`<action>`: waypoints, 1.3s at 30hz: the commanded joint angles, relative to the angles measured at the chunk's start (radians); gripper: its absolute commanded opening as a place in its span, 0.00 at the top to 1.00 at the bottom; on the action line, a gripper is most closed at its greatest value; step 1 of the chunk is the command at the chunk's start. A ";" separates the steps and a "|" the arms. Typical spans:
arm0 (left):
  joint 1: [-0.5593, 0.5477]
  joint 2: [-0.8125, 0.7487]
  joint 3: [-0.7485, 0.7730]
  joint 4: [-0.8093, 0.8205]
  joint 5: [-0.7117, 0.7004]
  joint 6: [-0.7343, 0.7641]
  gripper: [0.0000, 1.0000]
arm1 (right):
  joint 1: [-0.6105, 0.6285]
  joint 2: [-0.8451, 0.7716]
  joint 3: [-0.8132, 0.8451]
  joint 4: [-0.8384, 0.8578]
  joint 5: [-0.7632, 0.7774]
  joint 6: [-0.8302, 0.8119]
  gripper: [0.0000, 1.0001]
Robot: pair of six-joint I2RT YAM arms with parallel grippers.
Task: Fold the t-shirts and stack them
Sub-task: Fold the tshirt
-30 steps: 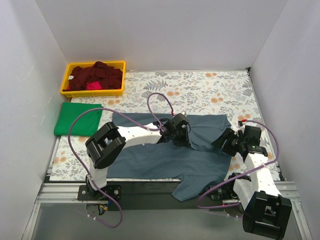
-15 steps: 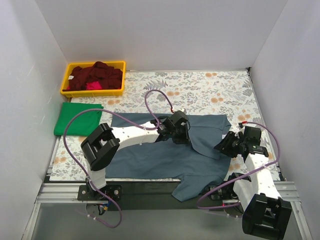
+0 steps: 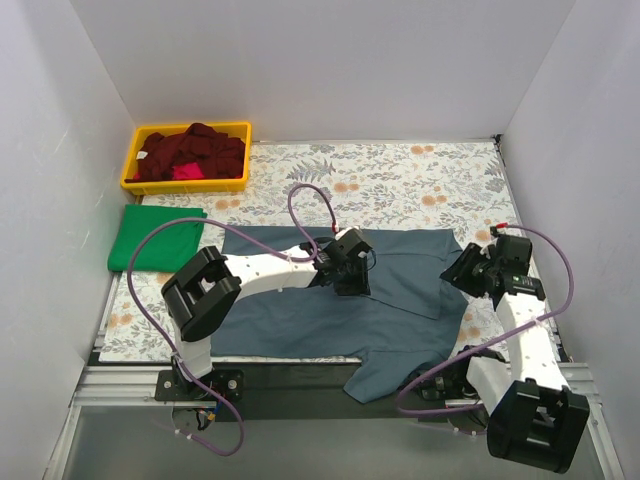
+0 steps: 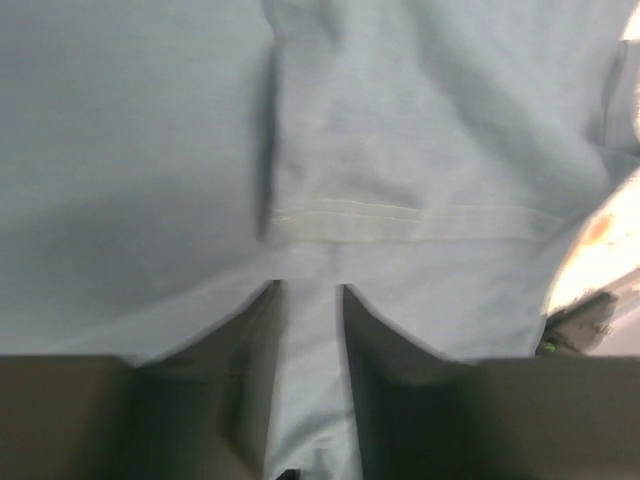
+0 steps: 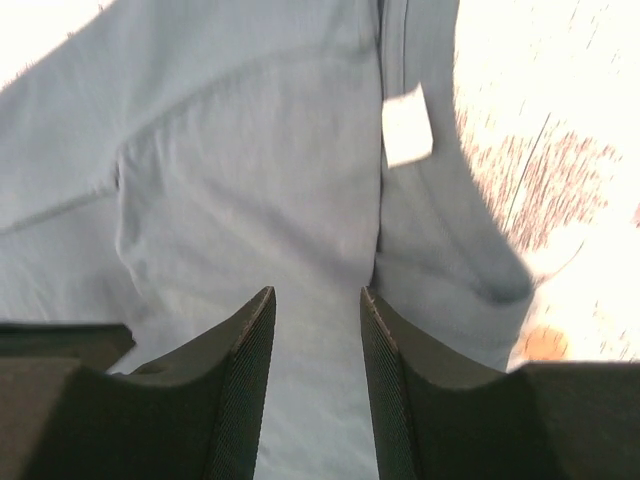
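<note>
A large slate-blue t-shirt [image 3: 300, 320] lies spread on the near half of the table, one part hanging over the front edge. My left gripper [image 3: 350, 274] sits low over its middle. In the left wrist view, the jaws [image 4: 309, 286] stand a narrow gap apart over blue cloth near a stitched hem [image 4: 350, 208]. My right gripper [image 3: 466, 272] hovers at the shirt's right edge. It is open [image 5: 316, 292] above the collar area with its white label [image 5: 406, 125]. A folded green t-shirt [image 3: 155, 238] lies at the left. Dark red t-shirts [image 3: 195, 152] and a pink one [image 3: 185, 172] fill the bin.
The yellow bin [image 3: 135, 160] stands at the back left corner. A floral table cloth [image 3: 400, 185] covers the table, bare at the back right. White walls close in on three sides. Purple cables loop over both arms.
My left gripper's jaws have parted slightly and it has shifted a little left on the shirt. The right gripper has narrowed and drawn back up toward the shirt's right edge.
</note>
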 commanded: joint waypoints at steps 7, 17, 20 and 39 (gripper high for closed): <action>0.109 -0.163 -0.001 -0.100 -0.179 0.082 0.36 | -0.014 0.250 0.130 0.345 0.042 0.062 0.53; 0.571 -0.169 -0.043 -0.070 -0.259 0.286 0.39 | -0.083 0.559 0.222 0.556 -0.096 0.033 0.55; 0.642 -0.108 -0.040 -0.047 -0.238 0.297 0.40 | -0.091 0.632 0.236 0.599 -0.138 0.036 0.55; 0.824 0.199 0.118 -0.065 -0.264 0.328 0.54 | -0.132 1.045 0.495 0.664 -0.175 -0.045 0.99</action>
